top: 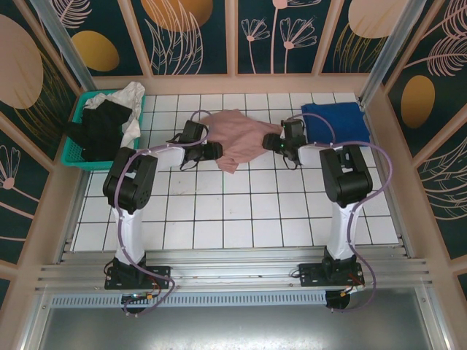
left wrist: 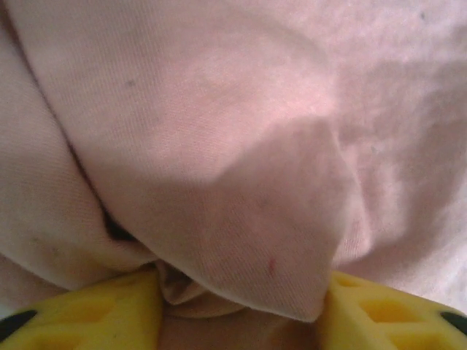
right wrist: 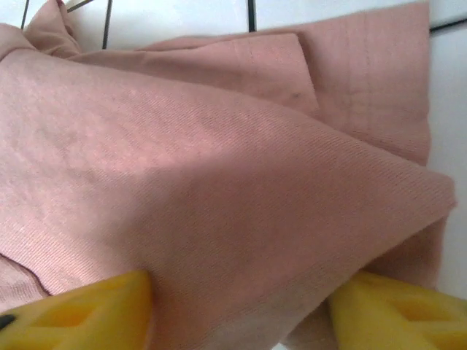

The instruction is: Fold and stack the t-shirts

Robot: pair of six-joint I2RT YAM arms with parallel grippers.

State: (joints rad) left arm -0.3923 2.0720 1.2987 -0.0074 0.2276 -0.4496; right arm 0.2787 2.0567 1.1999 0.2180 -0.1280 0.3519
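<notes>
White tiled tabletop (top: 241,219): the left gripper (top: 214,152) and right gripper (top: 275,143) flank a crumpled dusty-pink cotton t-shirt (top: 237,135) lying past mid-table, toward the far edge. Each wrist view has yellow fingers (left wrist: 87,313) standing partway apart with a fold of pink cloth bulging between them; whether either pair is pinching it, I cannot tell. A folded royal-blue t-shirt (top: 337,121) lies in the far right corner. By the far left corner, a teal plastic basket (top: 74,156) holds a black t-shirt (top: 102,130) and a white t-shirt (top: 132,98)
</notes>
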